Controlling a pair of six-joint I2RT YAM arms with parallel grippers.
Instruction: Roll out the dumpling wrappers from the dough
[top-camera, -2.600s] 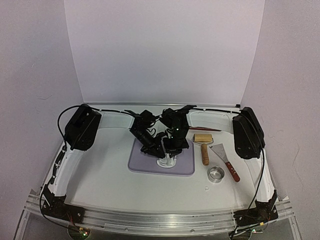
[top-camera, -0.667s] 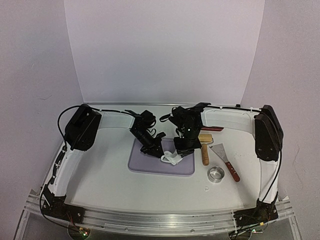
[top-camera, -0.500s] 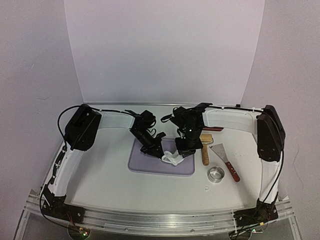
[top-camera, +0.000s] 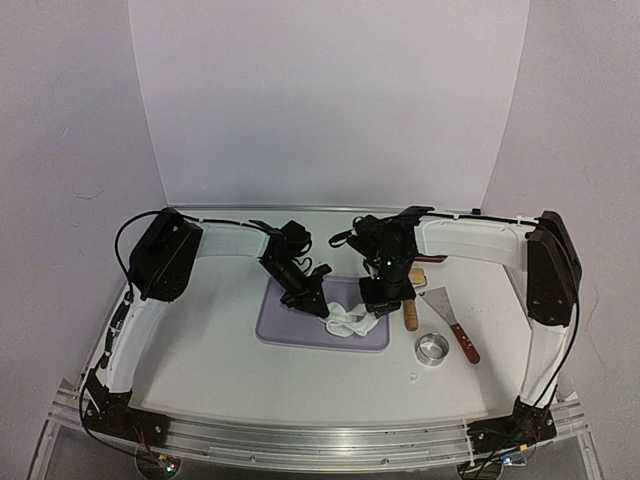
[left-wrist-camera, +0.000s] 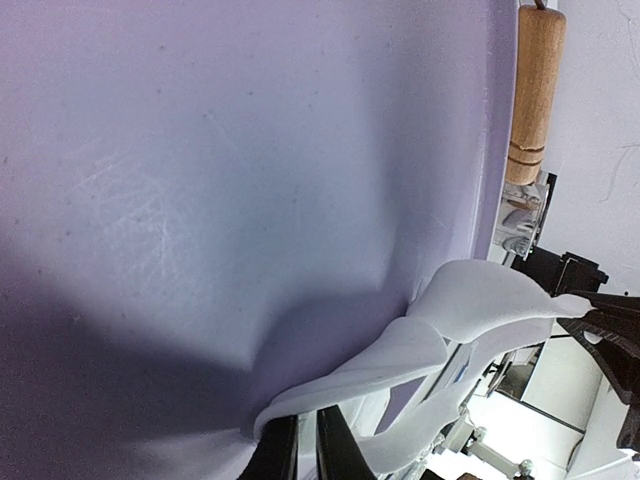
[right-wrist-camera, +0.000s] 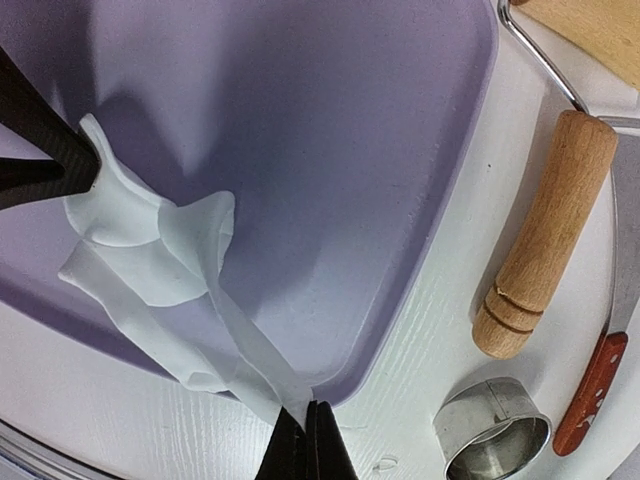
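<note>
A ragged strip of white dough (top-camera: 350, 320) hangs stretched between my two grippers over the near right part of the purple mat (top-camera: 290, 325). My left gripper (top-camera: 318, 303) is shut on one end; in its wrist view the fingers (left-wrist-camera: 305, 450) pinch the sheet's edge and the dough (left-wrist-camera: 480, 300) sags away to the right. My right gripper (top-camera: 378, 308) is shut on the other end, at the mat's near right corner (right-wrist-camera: 305, 430), with the dough (right-wrist-camera: 150, 240) running up to the left gripper's fingers (right-wrist-camera: 40, 130). No dumpling wrappers are in view.
To the right of the mat (right-wrist-camera: 330, 120) lie a wooden roller (top-camera: 410, 318), a metal scraper with a red handle (top-camera: 452, 318) and a metal ring cutter (top-camera: 432, 348). In the right wrist view the roller handle (right-wrist-camera: 545, 230) and the cutter (right-wrist-camera: 495, 430) are close by.
The dough has come up off the mat. My right gripper has drawn its end to the right and nearer, stretching the strip; the left gripper has stayed almost in place.
</note>
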